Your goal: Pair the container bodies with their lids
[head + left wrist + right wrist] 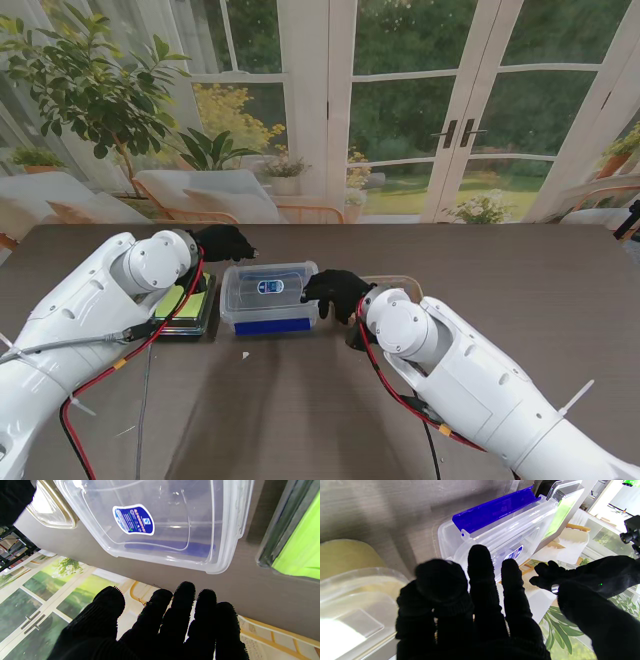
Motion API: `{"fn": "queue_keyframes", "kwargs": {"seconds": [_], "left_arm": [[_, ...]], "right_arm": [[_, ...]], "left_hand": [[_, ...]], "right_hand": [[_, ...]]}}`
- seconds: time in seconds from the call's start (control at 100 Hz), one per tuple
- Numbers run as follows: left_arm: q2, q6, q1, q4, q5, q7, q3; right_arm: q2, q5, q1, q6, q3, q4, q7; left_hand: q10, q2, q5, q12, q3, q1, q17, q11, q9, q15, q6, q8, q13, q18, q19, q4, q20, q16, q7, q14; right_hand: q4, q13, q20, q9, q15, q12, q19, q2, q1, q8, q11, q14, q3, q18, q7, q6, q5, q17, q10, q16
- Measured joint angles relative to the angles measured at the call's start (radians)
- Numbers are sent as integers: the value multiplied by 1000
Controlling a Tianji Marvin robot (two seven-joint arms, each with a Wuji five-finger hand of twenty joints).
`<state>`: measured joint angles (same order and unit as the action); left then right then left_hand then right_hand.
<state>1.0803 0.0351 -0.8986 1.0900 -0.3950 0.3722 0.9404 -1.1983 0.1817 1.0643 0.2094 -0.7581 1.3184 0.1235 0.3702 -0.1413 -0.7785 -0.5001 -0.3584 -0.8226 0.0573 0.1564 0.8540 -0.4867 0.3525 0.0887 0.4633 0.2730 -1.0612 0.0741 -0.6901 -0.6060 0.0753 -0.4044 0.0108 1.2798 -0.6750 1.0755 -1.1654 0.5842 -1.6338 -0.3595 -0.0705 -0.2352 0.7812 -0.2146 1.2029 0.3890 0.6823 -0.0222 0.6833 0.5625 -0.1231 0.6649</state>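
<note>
Dark brown wood-grain desk (420, 400) is carrying everything. Both white arms are reaching in from the near corners, elbows bent, forearms angling toward the desk centre.

Clear rectangular plastic container (270, 296) with a blue oval sticker and a blue clip along its near edge is sitting mid-desk, between the two hands. Glass-walled container with a lime-green lid (186, 302) is sitting just left of it, partly hidden under the left forearm. Clear container with a pale yellowish rim (392, 284) is lying just right of the clear one, mostly hidden behind the right hand.

Left hand (224, 242), black-gloved, is hovering past the far left corner of the clear container, fingers extended and slightly spread, gripping nothing; the left wrist view is showing a gap between fingertips (185, 590) and container rim.

Right hand (338, 292), black-gloved, is sitting at the clear container's right end, fingers extended over its rim. Cannot tell whether it is touching or gripping.

Small white scrap (245, 354) is lying on the desk, nearer to me than the clear container.
</note>
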Motion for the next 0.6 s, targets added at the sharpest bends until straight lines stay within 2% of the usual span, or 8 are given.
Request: {"fn": "queue_keyframes", "kwargs": {"seconds": [0.14, 0.21, 0.44, 0.6], "left_arm": [[10, -7, 15, -36, 2, -33, -19], [15, -6, 32, -67, 11, -34, -39], [22, 18, 50, -103, 27, -28, -73], [24, 18, 57, -125, 29, -26, -95]], "right_arm": [[4, 0, 10, 10, 0, 15, 11], [5, -2, 11, 10, 7, 15, 14], [4, -12, 12, 16, 31, 4, 23], [4, -25, 12, 16, 41, -9, 40]], "left_hand": [[-13, 0, 3, 47, -6, 1, -36, -16, -53, 82, -5, 0, -55, -39, 114, 0, 69, 60, 0, 47], [-20, 0, 20, 67, -6, 1, -49, -34, -85, 108, -11, 0, -62, -55, 171, 0, 102, 84, -1, 64], [-32, 0, 42, 103, -6, 1, -77, -56, -131, 158, -12, 0, -105, -82, 248, 0, 144, 122, -6, 98], [-37, 0, 55, 117, -6, 1, -89, -53, -157, 173, -12, 0, -111, -96, 280, 0, 157, 134, -9, 111]], "right_hand": [[0, 0, -1, 33, -31, 3, -2, 0, 0, 0, 14, 0, 0, 1, 5, -10, 20, 0, 0, 11], [0, 0, -1, 31, -36, 4, -3, 0, 0, 0, 14, 0, 0, 1, -7, -10, -8, 0, 0, 11], [0, 0, -1, 45, -86, 16, -12, 0, 0, 2, 17, -2, 0, 3, -18, -11, -38, 0, 0, 37], [0, 0, -2, 95, -157, 40, -30, 0, 0, 1, 61, -2, 0, 13, -16, -28, -46, 1, -1, 61]]}}
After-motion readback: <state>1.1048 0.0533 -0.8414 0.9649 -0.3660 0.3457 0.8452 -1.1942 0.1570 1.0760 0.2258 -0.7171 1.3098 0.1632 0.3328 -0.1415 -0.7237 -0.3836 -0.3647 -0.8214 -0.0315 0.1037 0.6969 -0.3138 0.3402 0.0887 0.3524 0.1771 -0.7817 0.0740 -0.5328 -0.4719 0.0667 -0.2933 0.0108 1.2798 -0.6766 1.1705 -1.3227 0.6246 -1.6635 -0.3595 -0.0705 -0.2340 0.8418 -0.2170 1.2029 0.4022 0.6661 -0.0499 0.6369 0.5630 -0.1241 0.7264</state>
